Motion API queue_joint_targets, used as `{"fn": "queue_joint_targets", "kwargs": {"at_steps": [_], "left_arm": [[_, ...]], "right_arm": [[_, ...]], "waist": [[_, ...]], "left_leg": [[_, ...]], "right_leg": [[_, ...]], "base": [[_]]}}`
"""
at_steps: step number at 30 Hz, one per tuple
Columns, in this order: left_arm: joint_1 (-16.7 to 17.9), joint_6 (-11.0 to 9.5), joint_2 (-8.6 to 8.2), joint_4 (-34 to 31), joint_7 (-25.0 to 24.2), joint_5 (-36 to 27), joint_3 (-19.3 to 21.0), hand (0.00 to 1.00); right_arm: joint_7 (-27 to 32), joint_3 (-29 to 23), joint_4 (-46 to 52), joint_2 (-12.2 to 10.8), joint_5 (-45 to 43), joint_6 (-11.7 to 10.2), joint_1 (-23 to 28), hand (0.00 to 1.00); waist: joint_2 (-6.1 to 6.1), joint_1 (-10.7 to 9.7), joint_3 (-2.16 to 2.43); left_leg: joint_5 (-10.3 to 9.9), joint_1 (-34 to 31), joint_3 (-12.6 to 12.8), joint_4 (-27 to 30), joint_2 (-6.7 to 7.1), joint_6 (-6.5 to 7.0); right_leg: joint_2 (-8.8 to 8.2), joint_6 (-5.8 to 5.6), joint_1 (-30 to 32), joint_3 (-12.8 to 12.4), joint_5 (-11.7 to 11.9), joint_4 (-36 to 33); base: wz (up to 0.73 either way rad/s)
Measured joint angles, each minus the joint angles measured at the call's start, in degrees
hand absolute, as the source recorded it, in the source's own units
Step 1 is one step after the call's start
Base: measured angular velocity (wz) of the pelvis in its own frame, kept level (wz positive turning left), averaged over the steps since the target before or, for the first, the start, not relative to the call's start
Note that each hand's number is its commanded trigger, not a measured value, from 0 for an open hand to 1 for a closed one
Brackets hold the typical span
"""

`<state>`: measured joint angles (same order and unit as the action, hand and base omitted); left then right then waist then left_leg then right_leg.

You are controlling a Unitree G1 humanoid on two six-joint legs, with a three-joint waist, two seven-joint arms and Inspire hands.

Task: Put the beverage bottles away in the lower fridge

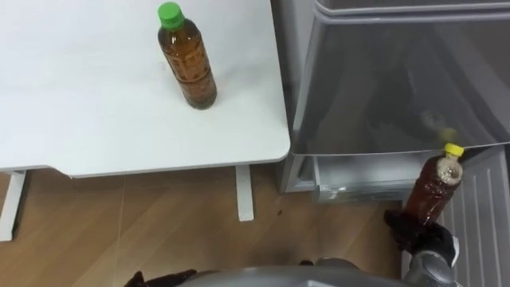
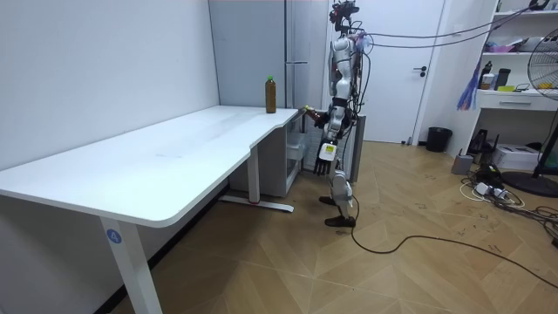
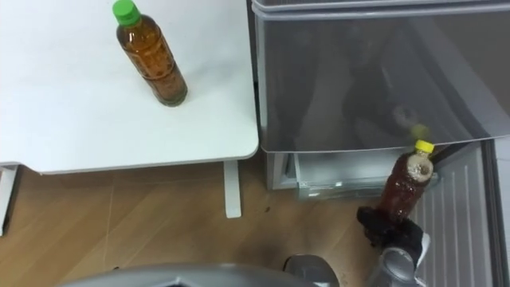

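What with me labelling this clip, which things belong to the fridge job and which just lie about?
Job:
- yellow-capped bottle, gripped by the right hand
- green-capped bottle, upright on the table
- fridge

Lying about:
- fan
- bin

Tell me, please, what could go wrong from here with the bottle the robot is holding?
The right hand grips the yellow-capped bottle at its base, so it may tip or slip. Its cap looks level with the bottom edge of the upper door and could knock it going into the lower fridge.
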<state>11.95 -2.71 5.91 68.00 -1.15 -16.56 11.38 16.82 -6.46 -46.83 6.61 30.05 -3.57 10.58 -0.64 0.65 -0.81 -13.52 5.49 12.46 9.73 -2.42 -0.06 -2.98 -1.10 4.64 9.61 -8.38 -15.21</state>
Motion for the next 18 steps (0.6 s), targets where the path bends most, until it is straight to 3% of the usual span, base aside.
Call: {"fn": "queue_joint_targets", "kwargs": {"at_steps": [7,12,18], "left_arm": [[1.46,0.51,0.16,-1.71,-1.06,1.06,1.49,0.0],[2.36,1.55,0.51,-1.66,-1.92,1.07,3.16,0.0],[2.61,2.54,1.05,-1.62,-2.18,1.12,3.64,0.0]], "right_arm": [[-6.77,-0.41,0.01,0.74,13.33,3.24,-2.34,1.0],[-12.29,-1.0,-2.67,0.88,22.15,3.89,-3.76,1.0],[-19.07,-1.06,-6.3,1.01,32.36,6.05,-5.52,1.0]], "waist": [[0.74,0.53,-0.03],[1.36,1.31,0.06],[2.04,2.06,-0.25]], "left_leg": [[0.0,0.03,-0.15,0.21,0.1,0.0],[0.0,0.27,-0.94,0.34,0.05,0.0],[-0.01,1.0,-2.03,0.5,-0.03,-0.01]], "right_leg": [[-0.28,-0.02,0.11,0.21,-0.28,-0.56],[-0.3,-0.02,-0.86,0.89,-0.25,-0.18],[-0.27,-0.07,-2.68,1.98,-0.12,0.95]], "base": [[0.0],[0.08],[0.1]]}}
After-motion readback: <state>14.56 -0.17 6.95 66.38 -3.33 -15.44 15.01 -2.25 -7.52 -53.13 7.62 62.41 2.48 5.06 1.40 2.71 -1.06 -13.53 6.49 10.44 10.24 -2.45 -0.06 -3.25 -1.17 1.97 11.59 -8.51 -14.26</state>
